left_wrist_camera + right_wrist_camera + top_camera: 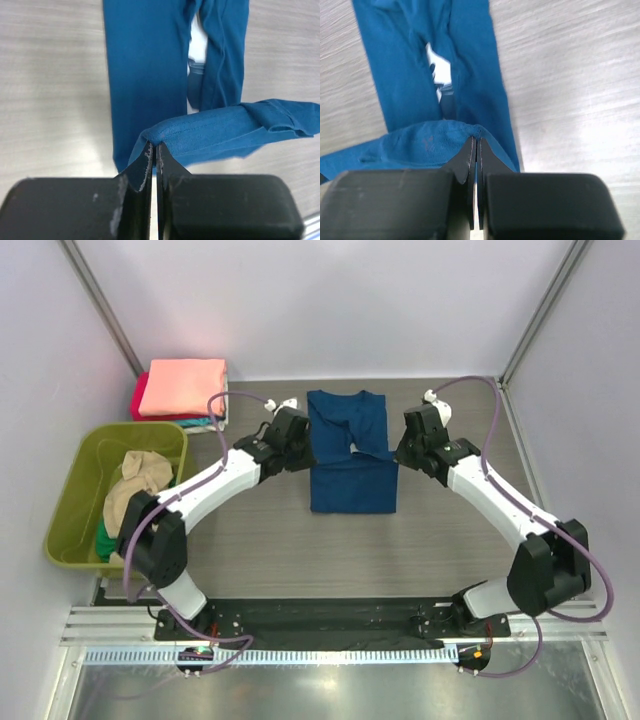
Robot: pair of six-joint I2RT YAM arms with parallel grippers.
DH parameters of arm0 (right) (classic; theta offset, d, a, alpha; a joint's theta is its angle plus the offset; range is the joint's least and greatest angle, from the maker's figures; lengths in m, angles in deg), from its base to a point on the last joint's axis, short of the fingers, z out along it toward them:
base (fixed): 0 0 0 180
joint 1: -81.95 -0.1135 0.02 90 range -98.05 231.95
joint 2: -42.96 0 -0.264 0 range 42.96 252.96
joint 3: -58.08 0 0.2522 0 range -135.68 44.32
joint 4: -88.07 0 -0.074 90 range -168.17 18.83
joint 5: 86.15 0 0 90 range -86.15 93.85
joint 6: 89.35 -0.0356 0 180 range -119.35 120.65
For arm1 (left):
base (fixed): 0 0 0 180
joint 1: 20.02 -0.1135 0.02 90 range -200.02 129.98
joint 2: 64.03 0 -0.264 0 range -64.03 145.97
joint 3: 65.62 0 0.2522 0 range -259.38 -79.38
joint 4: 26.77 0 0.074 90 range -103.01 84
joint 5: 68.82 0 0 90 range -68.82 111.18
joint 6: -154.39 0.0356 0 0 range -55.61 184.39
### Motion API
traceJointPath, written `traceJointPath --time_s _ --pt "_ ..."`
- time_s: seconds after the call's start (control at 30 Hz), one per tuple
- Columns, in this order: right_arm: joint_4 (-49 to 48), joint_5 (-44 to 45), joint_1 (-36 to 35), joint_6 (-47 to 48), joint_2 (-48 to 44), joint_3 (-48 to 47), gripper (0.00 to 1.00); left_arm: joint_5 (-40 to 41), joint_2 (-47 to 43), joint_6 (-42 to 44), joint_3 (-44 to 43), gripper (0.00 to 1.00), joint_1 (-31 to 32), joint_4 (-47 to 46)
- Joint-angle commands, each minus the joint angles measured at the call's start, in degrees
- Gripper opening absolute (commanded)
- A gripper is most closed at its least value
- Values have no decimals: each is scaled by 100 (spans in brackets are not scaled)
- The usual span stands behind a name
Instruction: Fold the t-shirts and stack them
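The navy blue t-shirt [348, 455] lies spread on the bench [250, 540] at mid-depth, directly between the two pincers, its long axis running away from the arm bases. The left pincer [305, 460] is seen at the shirt's left edge and the right pincer [399, 454] at its right edge, both about halfway along the garment. In the left wrist view the left pincer [154, 148] is pressed together on a stitched fold of the cloth, which is lifted off the rest of the shirt [145, 75] lying flat beyond it. In the right wrist view the right pincer [475, 142] is likewise pinched shut on a raised, bunched fold, with the shirt [395, 65] flat behind. A white inner patch [199, 45] is exposed in a gap between the blue layers. Both arms are extended forward from their bases and bent inward, so that an arch is formed over the bench. A folded stack topped by a salmon-pink shirt [182, 387] rests at the far left corner, and a tan shirt [135, 480] lies bunched in the olive-green tub [70, 510] at the left.
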Motion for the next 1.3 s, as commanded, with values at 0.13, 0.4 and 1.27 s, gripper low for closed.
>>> traceJointPath --time_s 0.13,0.4,1.27 --pt "-515 -123 285 397 777 -531 1 -585 885 645 -922 0 -471 -43" --pt "-665 -439 479 476 1516 -926 1 -770 1703 847 -1669 0 -691 185" --pt "-198 -1810 1042 731 1695 -1317 79 -1947 1850 611 -2636 48 -1544 1250"
